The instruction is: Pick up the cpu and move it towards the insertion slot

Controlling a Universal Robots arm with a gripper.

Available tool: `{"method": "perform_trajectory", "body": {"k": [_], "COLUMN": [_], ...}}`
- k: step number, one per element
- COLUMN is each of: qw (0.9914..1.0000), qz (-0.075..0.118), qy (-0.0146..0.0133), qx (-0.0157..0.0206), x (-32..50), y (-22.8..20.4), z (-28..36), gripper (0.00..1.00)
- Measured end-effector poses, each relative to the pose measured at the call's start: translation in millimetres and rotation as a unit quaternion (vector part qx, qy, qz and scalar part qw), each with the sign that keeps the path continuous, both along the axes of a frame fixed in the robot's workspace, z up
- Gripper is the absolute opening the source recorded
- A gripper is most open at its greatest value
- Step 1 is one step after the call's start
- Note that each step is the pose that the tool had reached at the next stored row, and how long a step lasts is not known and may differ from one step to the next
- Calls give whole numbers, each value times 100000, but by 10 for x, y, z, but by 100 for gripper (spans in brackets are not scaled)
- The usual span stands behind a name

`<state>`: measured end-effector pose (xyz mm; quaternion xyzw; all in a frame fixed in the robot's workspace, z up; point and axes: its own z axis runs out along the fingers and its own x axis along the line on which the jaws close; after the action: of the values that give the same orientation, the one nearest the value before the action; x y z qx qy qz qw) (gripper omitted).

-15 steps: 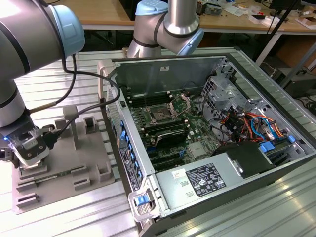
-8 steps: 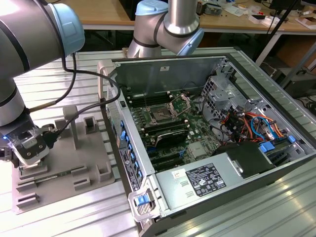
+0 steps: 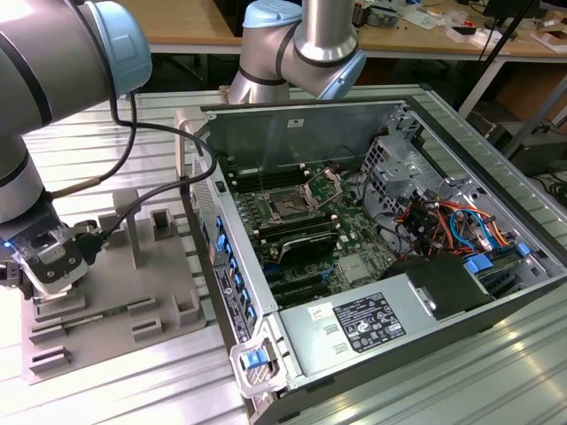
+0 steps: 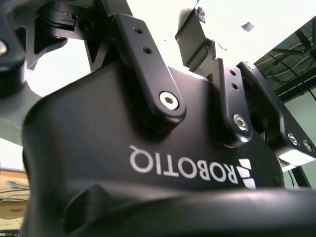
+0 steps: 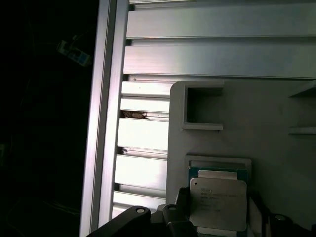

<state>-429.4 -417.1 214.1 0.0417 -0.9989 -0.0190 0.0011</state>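
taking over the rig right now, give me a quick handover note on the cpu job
The gripper is low over the grey tray at the exterior view's left. Whether it is open or shut cannot be told.
The cpu is at the tray, right by the gripper in the first wrist view. Whether it is gripped or lifted cannot be told.
The insertion slot is on the board inside the open computer case, with its metal plate raised.
Done: the gripper is at the cpu.
Left: the cpu has not yet crossed to the insertion slot.
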Motion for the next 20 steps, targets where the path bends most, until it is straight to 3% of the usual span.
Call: {"method": "perform_trajectory", "body": {"k": [16,17,18,20], "qw": [100000,100000,100000,100000], "qz": [0,-2,-1,-1], "qy": [1,-5,0,0], "qx": [23,25,22,19], "x": [0,0,0,0], "y": [0,0,0,0], "z": [68,124,252,298], "gripper": [55,55,55,55]}}
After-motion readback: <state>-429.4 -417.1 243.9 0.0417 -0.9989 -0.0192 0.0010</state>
